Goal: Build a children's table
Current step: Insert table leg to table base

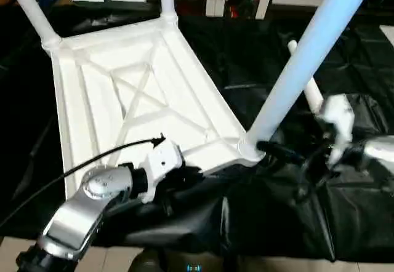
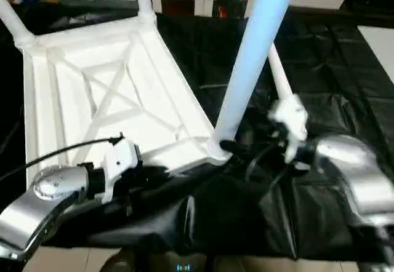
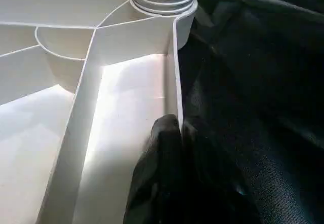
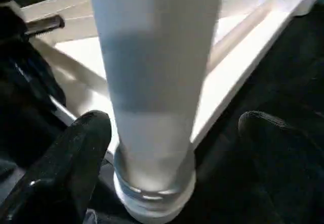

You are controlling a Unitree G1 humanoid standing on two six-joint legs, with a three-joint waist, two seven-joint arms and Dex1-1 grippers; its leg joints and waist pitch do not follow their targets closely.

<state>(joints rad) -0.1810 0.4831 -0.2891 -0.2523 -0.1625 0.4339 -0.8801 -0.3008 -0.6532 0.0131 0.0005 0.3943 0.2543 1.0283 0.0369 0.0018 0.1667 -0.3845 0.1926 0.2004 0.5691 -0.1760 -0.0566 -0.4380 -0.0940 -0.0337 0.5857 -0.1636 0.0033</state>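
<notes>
At the near leg (image 4: 152,82), right gripper (image 4: 167,148) spread wide; left gripper (image 3: 162,173) pinches tabletop (image 1: 123,93) rim.

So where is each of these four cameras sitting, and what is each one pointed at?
Left eye view: on the head, looking down at the upturned tabletop; both silver forearms show.
Right eye view: beside it, same scene.
Left wrist view: on the left arm, along the shut left gripper at the tabletop's rim.
Right wrist view: on the right arm, its fingers standing apart either side of the near leg.
All views share that leg's corner socket.
</notes>
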